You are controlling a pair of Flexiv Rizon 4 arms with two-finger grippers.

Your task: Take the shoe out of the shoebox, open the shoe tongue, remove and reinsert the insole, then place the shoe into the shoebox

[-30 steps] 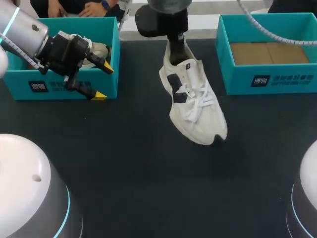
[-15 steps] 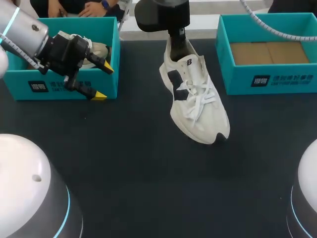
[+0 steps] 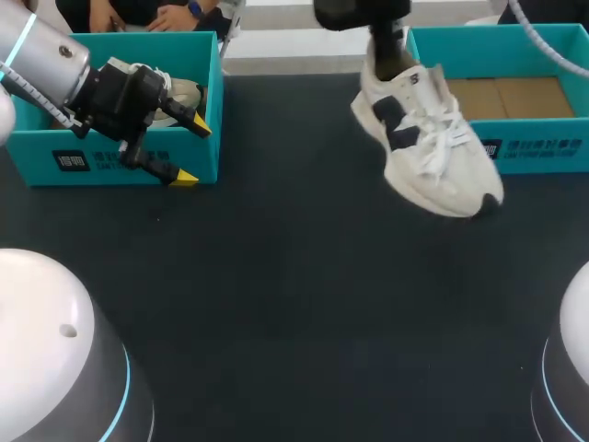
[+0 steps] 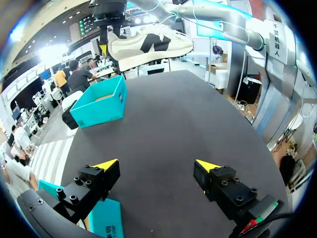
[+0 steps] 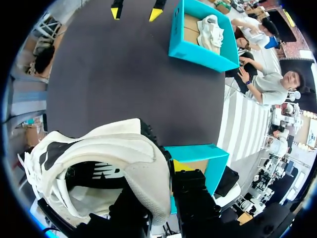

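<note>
Shoe [image 3: 428,147] hangs clear of the table [image 3: 276,304] in the head view, toe pointing down. The right pincer [image 3: 391,64] is clamped on its heel collar, just in front of the right shoebox [image 3: 543,152], whose cardboard floor is bare. The left pincer [image 3: 192,152] hovers with its fingers apart well above the table, holding nothing.

From the left wrist, the left pincer [image 4: 157,165] stands wide over bare table. Far ahead, the shoe [image 4: 148,47] is aloft above the right shoebox [image 4: 101,106].

From the right wrist, the right pincer [image 5: 166,168] grips the heel of the shoe [image 5: 114,158], one finger inside and one outside. A corner of the right shoebox [image 5: 198,151] lies just beneath. Well beyond is the left shoebox [image 5: 198,49], with a second shoe [image 5: 210,29] inside.

This looks like the last step, the return to the box. The next move calls for carrying the shoe fully over the opening, levelling the sole, then lowering it past the near wall before letting go.
</note>
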